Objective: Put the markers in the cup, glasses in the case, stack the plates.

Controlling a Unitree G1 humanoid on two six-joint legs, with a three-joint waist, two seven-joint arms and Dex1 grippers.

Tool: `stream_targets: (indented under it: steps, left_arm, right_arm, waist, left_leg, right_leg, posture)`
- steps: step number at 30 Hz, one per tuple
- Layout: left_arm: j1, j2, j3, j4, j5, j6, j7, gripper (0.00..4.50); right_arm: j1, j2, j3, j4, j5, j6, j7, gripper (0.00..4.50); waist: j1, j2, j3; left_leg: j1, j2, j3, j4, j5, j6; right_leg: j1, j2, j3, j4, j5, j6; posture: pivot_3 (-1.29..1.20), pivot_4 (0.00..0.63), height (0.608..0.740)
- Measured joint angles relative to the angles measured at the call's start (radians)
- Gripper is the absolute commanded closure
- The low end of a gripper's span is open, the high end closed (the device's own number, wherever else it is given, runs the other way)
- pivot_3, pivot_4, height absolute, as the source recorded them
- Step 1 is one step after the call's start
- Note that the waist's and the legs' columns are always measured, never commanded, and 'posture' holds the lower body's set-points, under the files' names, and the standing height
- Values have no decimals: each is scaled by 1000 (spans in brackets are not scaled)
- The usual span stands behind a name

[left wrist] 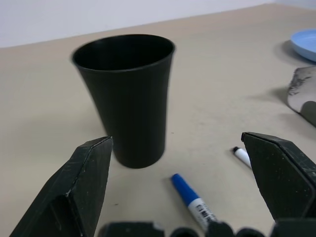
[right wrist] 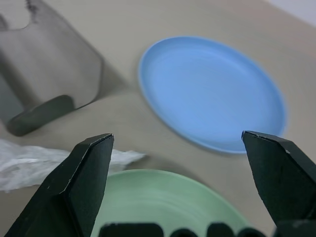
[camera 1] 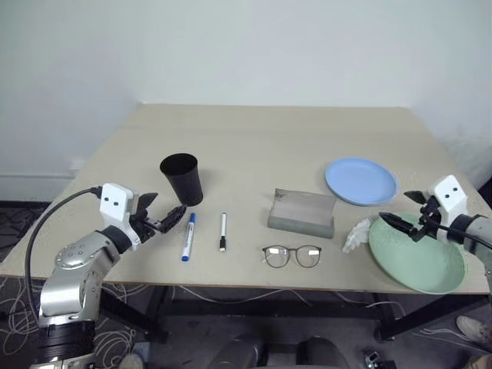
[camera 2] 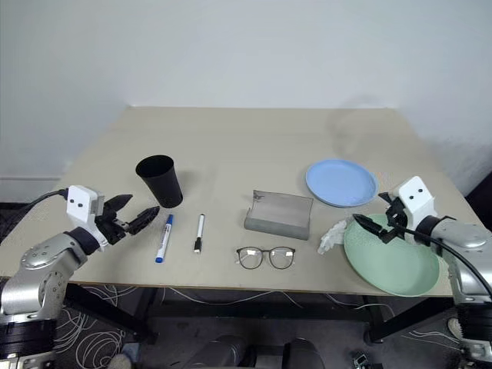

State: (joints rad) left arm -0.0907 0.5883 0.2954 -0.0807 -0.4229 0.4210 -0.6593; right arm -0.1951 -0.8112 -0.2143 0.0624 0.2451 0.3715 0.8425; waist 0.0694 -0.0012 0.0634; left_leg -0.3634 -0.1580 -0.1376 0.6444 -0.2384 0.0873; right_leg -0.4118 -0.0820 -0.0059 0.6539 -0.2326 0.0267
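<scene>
Two markers, blue-capped [camera 1: 187, 237] and black-tipped [camera 1: 223, 231], lie beside the upright black cup [camera 1: 182, 178]; glasses [camera 1: 291, 255] rest before the open grey-green case [camera 1: 302, 213]; blue plate [camera 1: 360, 181] and mint plate [camera 1: 417, 252] sit unstacked. We judge nothing begun: left gripper [camera 1: 163, 220] and right gripper [camera 1: 406, 223] hover spread wide, empty.

We take the case [camera 1: 302, 213] on the bench [camera 1: 254, 138] as our landmark. Left of it lie both markers [camera 1: 188, 236] [camera 1: 223, 231], the cup [camera 1: 181, 178] farther left. The glasses [camera 1: 291, 255] lie before it. Right of it sit the tissue [camera 1: 357, 234] and plates [camera 1: 360, 181] [camera 1: 419, 255].
</scene>
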Motion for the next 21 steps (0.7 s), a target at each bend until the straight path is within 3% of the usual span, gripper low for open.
stream_targets:
  steps: [7,21]
  left_arm:
    - [53,-6,3,-41,-8,-1,7,66]
    - [87,15,39,-42,-23,-6,-16,66]
  right_arm:
    - [-102,2,54,40,-11,-2,11,0]
    - [-90,-12,65,41,-11,-4,34,0]
  waist:
    - [-9,0,0]
    - [-1,0,0]
  left_leg:
    - [0,1,3,0,0,0]
    - [0,1,5,0,-1,2]
  right_leg:
    - [-1,0,2,1,0,0]
    - [-1,0,4,0,0,0]
  posture:
    - [0,0,740]
    - [0,0,740]
